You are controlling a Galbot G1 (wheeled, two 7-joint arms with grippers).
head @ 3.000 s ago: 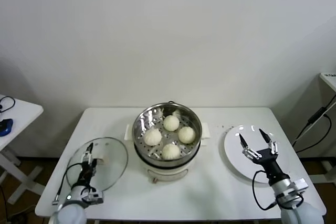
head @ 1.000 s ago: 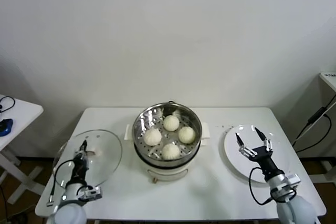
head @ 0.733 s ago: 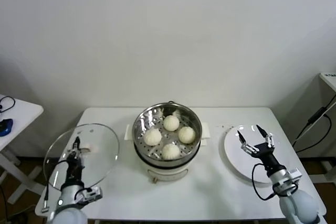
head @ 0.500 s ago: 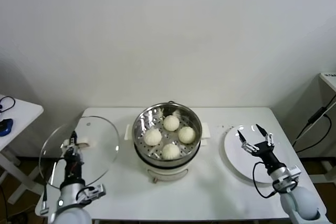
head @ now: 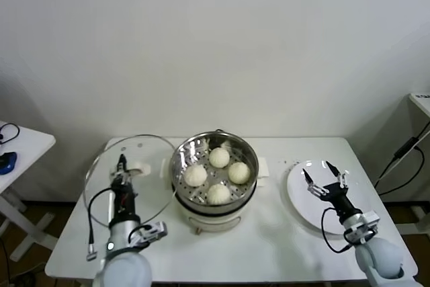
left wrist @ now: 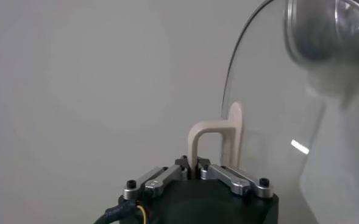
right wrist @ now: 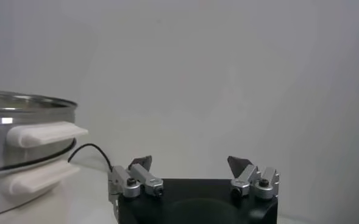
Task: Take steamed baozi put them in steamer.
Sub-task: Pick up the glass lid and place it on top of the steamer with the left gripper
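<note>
The steamer (head: 213, 201) stands mid-table, its lid off, with several cream-white steamed baozi (head: 195, 175) on its perforated tray. My left gripper (head: 121, 162) is shut on the cream handle (left wrist: 213, 130) of the round glass lid (head: 144, 156). It holds the lid roughly level in the air, just left of the steamer. In the left wrist view the gripper (left wrist: 194, 168) pinches the handle's leg, with the glass lid (left wrist: 289, 122) beyond it. My right gripper (head: 324, 179) hangs open and empty over the white plate (head: 299, 203). In its own view the right gripper (right wrist: 190, 163) has the steamer (right wrist: 21, 152) off to one side.
The white table (head: 269, 250) carries only the steamer and plate. A small side table (head: 23, 142) with a blue object (head: 7, 161) stands far left. A cable (head: 403, 159) hangs at the far right.
My left gripper has lifted the glass lid from the table and swung it rightward, toward the steamer's left side. The right gripper has stayed over the plate.
</note>
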